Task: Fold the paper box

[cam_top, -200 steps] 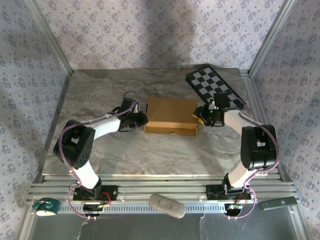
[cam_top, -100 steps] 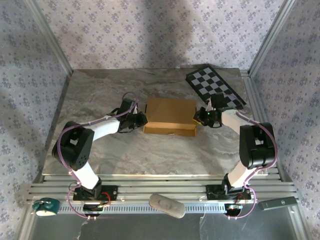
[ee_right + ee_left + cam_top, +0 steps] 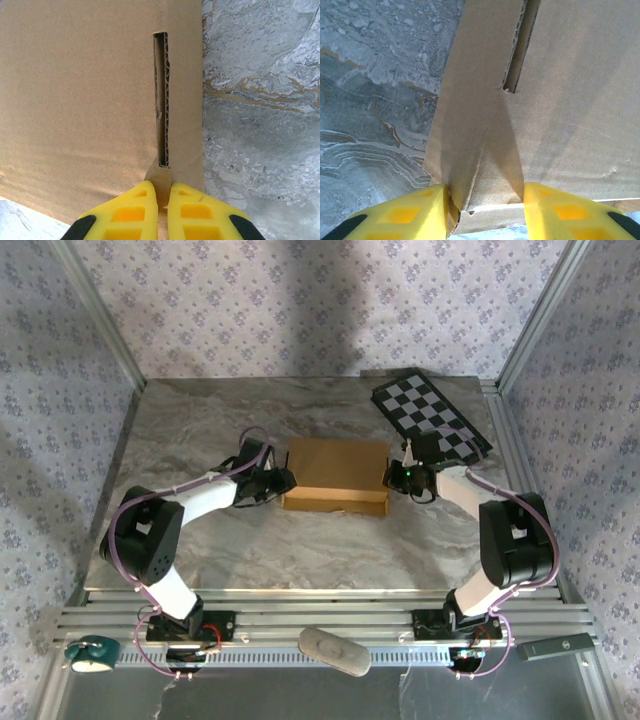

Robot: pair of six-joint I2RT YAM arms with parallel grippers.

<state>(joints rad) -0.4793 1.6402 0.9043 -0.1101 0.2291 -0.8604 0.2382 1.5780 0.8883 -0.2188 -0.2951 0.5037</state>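
One paper box (image 3: pixel 335 473): tan corrugated, shallow, slotted ends. Two claws: left claw (image 3: pixel 486 202) parted astride corner, right claw (image 3: pixel 162 196) pinching end edge.

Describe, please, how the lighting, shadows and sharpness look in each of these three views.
Top external view: a soft dark shadow crosses the back wall. Left wrist view: a wedge of shadow lies on the paper box ahead of the left tool. Right wrist view: even light, corrugation in the slot sharp.
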